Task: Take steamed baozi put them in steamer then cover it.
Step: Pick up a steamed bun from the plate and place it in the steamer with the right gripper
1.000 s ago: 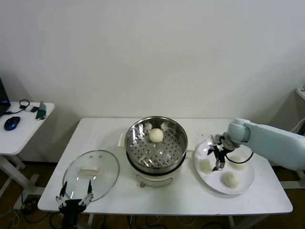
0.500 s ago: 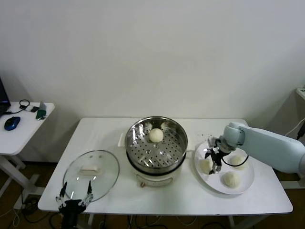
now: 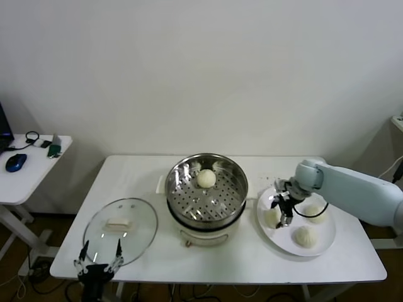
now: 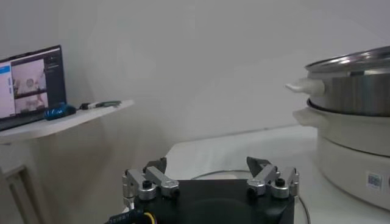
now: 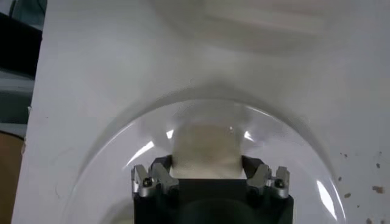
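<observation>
The right gripper (image 3: 281, 211) sits on the plate (image 3: 322, 246), fingers spread around a baozi (image 5: 204, 151); squeezing hard could dent it. One bun (image 3: 206, 178) lies in the steamer (image 3: 206, 190), well left. The left gripper (image 3: 99, 259), parked, is spread

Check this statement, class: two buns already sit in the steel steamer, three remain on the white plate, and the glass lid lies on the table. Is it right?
Not quite. The head view shows only one bun in the steamer, not two. The rest holds: three buns remain on the plate, where the right gripper works, and the lid lies on the table.
</observation>
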